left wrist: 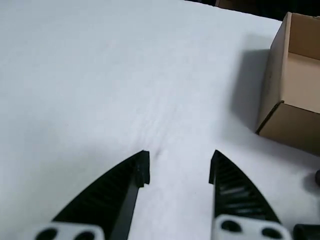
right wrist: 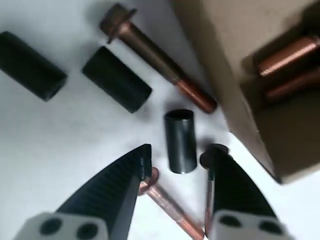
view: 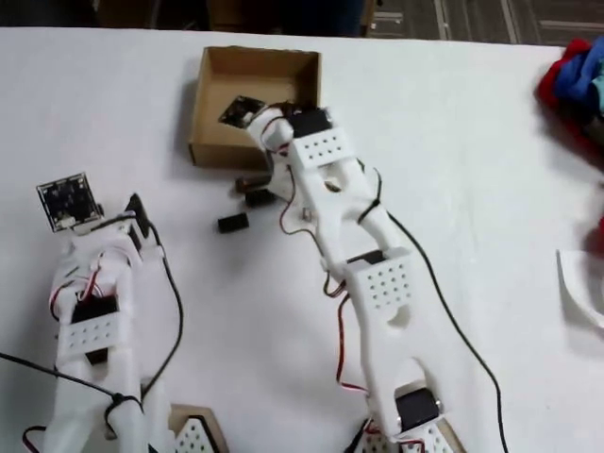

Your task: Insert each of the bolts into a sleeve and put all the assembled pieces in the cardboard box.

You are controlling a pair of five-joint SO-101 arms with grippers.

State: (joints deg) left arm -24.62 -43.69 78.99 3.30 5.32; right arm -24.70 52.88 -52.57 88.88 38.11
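Note:
In the right wrist view my right gripper [right wrist: 178,162] is open above a black sleeve [right wrist: 181,141] standing just beyond its fingertips. Two more black sleeves [right wrist: 116,79] [right wrist: 30,58] lie farther out beside a long copper bolt [right wrist: 155,56]. Two other bolts [right wrist: 167,202] [right wrist: 207,200] lie under the fingers, one partly hidden. The cardboard box [right wrist: 240,70] is right beside them, with copper bolt ends [right wrist: 290,55] showing inside. From above, the right arm [view: 321,160] hangs over the box [view: 255,94] front edge and sleeves [view: 233,223] [view: 260,197]. My left gripper [left wrist: 178,167] is open over bare table.
White tablecloth [view: 472,142] covers the table. Coloured cloth [view: 576,75] and a white object [view: 580,288] sit at the far right edge. The box corner [left wrist: 295,90] shows ahead of the left gripper. Cables trail from both arms.

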